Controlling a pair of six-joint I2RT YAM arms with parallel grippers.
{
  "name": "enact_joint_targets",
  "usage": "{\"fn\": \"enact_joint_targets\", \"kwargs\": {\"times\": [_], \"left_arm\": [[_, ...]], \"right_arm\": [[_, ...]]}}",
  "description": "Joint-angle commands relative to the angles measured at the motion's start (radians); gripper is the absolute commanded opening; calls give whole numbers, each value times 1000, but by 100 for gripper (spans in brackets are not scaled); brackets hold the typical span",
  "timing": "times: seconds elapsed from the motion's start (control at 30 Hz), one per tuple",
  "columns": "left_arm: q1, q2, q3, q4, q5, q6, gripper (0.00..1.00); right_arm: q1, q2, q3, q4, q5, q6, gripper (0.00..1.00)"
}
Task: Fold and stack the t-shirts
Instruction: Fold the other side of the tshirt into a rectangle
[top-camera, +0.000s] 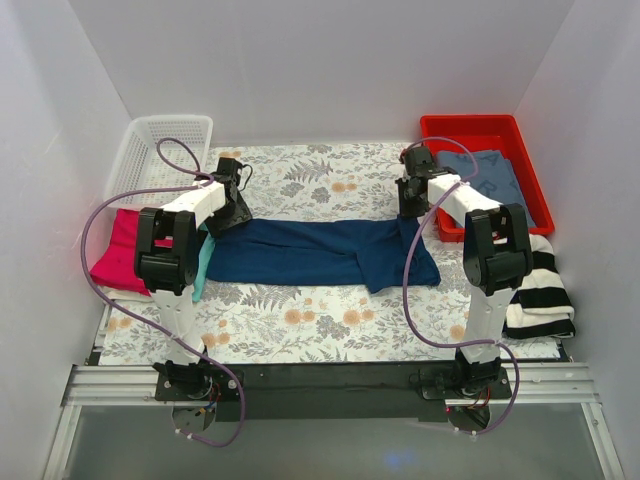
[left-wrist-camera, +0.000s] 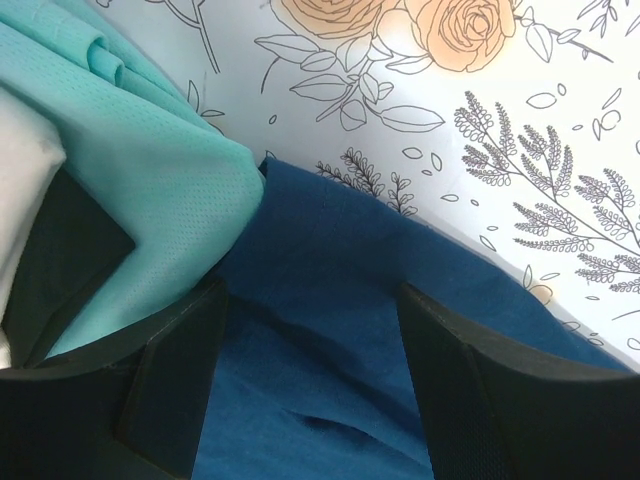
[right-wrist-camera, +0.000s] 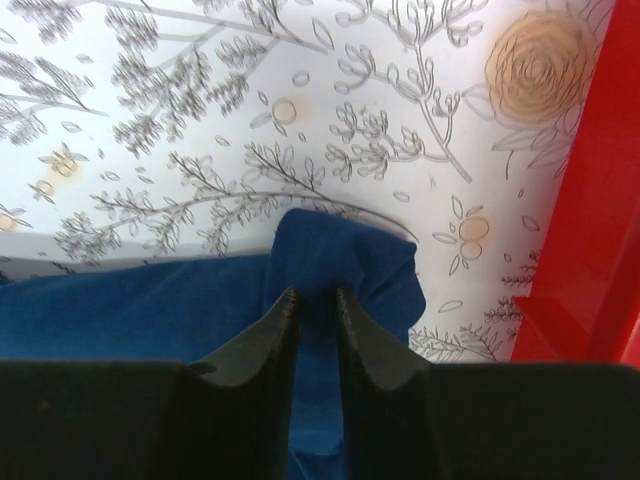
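A red-pink shirt (top-camera: 118, 255) lies at the table's left edge, in front of a white basket (top-camera: 165, 140). Just beside it is a teal shirt (left-wrist-camera: 150, 170), touching the left end of the navy shirt (top-camera: 310, 252). That shirt is spread as a long band across the floral cloth (top-camera: 330, 180). The left gripper (left-wrist-camera: 315, 300) sits over that end with its fingers spread wide, gripping nothing. At the far end, the right gripper (right-wrist-camera: 312, 300) pinches a raised fold of navy cloth. Further right, a red bin (top-camera: 480, 128) holds a grey-blue shirt (top-camera: 490, 175). A striped shirt (top-camera: 540, 290) lies in front of the bin.
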Motion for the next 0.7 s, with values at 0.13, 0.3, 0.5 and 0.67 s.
{"fn": "enact_joint_targets", "kwargs": {"times": [0.13, 0.3, 0.5, 0.67], "left_arm": [[1, 58, -33, -21, -18, -32, 67], [1, 79, -35, -27, -24, -38, 67], [1, 99, -35, -33, -31, -47, 67], [1, 122, -32, -38, -31, -56, 67]], "right_arm": [[-8, -7, -12, -5, 38, -9, 5], [-22, -8, 18, -13, 96, -3, 1], [-51, -13, 61, -17, 133, -2, 1], [-69, -18, 80, -17, 150, 6, 1]]}}
